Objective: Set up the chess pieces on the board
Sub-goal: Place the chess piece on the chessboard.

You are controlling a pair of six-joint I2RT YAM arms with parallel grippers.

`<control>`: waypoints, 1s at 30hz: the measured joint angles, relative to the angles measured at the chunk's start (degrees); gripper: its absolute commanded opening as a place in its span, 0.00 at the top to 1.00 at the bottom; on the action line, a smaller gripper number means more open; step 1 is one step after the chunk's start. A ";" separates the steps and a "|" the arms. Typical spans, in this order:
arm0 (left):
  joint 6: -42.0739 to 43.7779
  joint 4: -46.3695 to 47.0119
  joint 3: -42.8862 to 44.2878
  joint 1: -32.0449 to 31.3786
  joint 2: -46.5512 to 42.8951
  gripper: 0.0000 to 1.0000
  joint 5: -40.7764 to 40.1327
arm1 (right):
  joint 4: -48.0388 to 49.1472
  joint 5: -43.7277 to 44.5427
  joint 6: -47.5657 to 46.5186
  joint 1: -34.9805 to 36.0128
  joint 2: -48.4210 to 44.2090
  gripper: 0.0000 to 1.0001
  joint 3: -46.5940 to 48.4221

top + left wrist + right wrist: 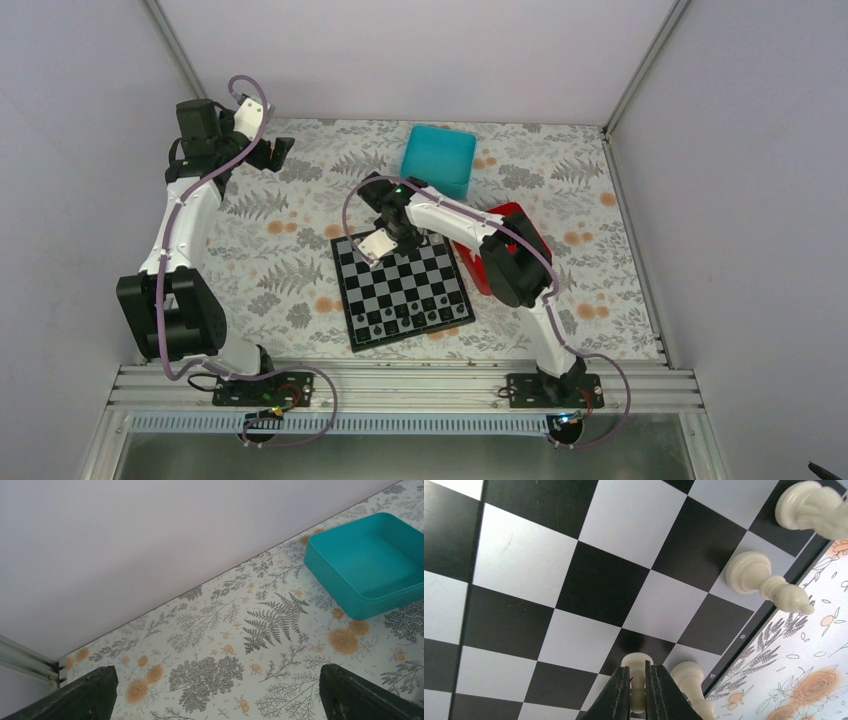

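Hidden under the right arm (445,215) in the top view: far rows of the board (405,295), much of the red tray (512,214). Too small to name there: dark pieces (400,318). Right wrist view: cream piece (809,507) cropped at upper right, second cream piece (638,659) half covered by the right pincer (638,672). Left wrist view: teal box (350,597) cropped at the right edge.

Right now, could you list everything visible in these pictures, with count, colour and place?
board: one, black and light grey, table centre
chess pieces: four visible, cream, board's edge row
dark pieces: count unclear, board's near rows
box: one, teal, behind board
tray: one, red, right of board
table: one, floral pattern
left gripper: open, black, far left
right gripper: shut on one of the chess pieces
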 measured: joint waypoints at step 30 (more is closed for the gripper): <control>0.00 -0.02 0.00 0.00 0.00 0.00 0.04 | 1.88 0.20 1.51 -0.83 0.76 0.77 1.62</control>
